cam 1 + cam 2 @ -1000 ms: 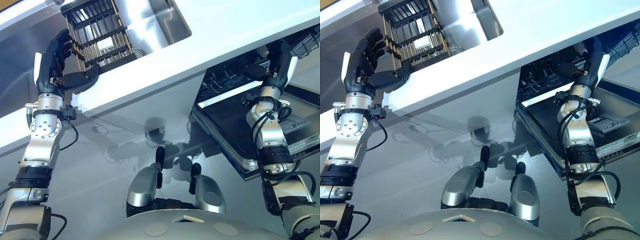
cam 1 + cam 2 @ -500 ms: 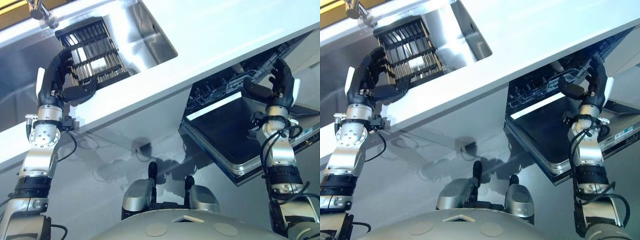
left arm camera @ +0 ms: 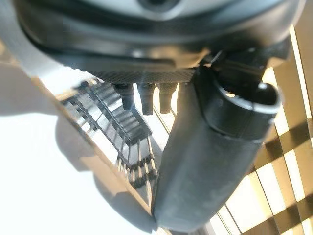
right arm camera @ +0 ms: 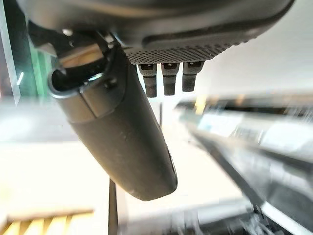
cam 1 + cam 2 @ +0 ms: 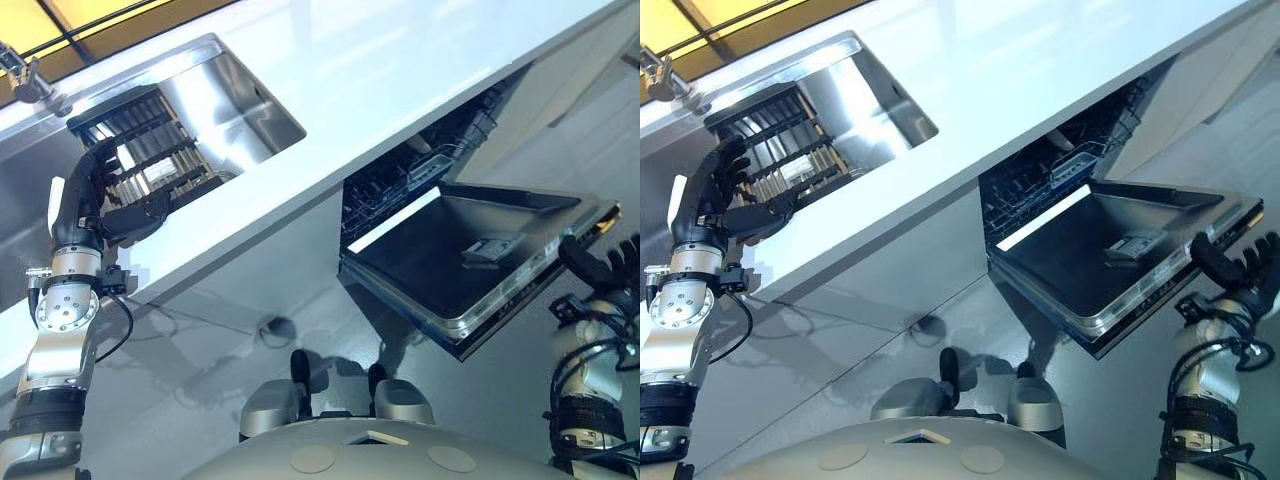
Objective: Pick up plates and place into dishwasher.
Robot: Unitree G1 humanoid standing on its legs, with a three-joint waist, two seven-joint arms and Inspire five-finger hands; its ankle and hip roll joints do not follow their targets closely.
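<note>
Left eye view: right hand (image 5: pixel 612 272) now off dishwasher door (image 5: pixel 470 255), fingers spread, empty.

I see the dishwasher door (image 5: pixel 470 255) hanging open under the desk (image 5: pixel 400 70), its inner face bare but for a small latch block. My right hand (image 5: pixel 1240 268) sits just off the door's outer edge, fingers spread. Behind the door, the dark rack (image 5: pixel 420 165) crowds the opening beneath the desk. Far from the door, a dish rack (image 5: pixel 145 150) fills the sink (image 5: pixel 250 100); my left hand (image 5: pixel 90 200) is against it.
</note>
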